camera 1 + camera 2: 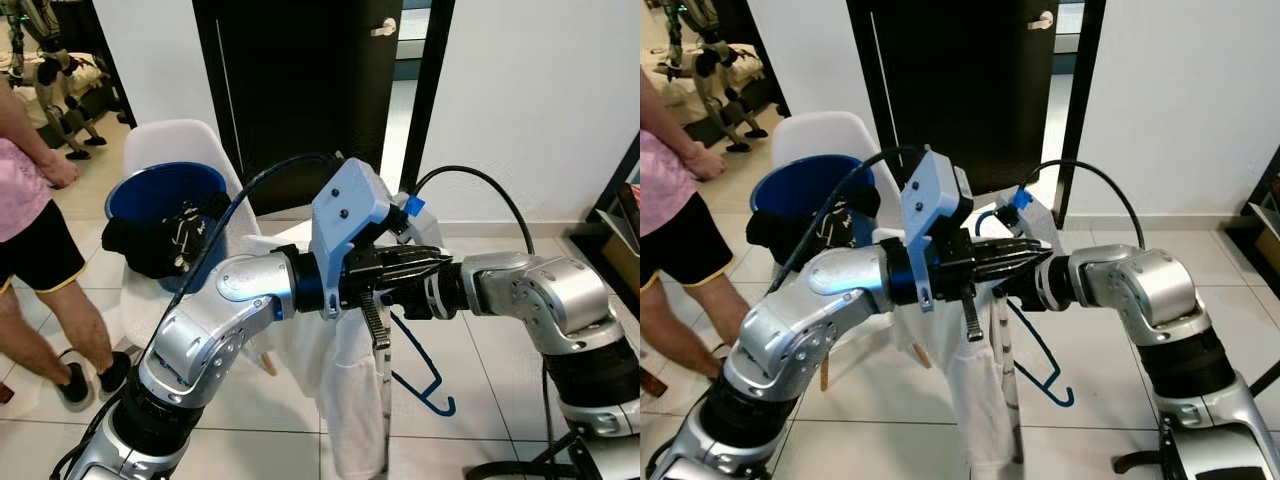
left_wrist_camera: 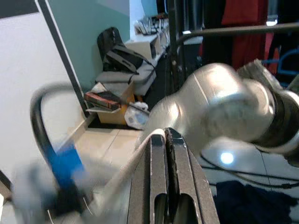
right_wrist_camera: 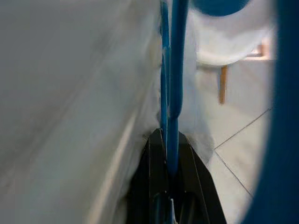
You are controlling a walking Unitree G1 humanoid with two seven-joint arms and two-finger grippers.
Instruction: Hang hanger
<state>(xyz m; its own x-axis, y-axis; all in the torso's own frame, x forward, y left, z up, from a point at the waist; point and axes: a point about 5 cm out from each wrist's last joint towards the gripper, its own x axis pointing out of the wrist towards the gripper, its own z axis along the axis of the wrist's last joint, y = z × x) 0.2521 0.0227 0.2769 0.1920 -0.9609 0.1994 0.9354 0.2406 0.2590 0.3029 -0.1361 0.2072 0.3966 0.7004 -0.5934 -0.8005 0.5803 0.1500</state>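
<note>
We see a blue hanger (image 1: 425,375) against a white garment (image 1: 345,400), with a blue basket (image 1: 165,190) on a white chair (image 1: 170,140) at ten o'clock. Our black-fingered right gripper (image 3: 169,154) pinches the blue wire, a black door (image 1: 300,80) at twelve, a person's pink shirt (image 1: 20,190) at nine.

- Left arm (image 1: 215,330): brushed silver shells with rounded joints, black collars between segments.
- Left wrist (image 1: 345,225): pale blue angular housing with two dark screws; black cable (image 1: 250,195) arcs over it.
- Right arm (image 1: 545,295): silver shells, black ribbed base, black looped cable (image 1: 480,185) with blue tag (image 1: 414,205).
- Fingers (image 1: 405,265): long, black, ribbed.
</note>
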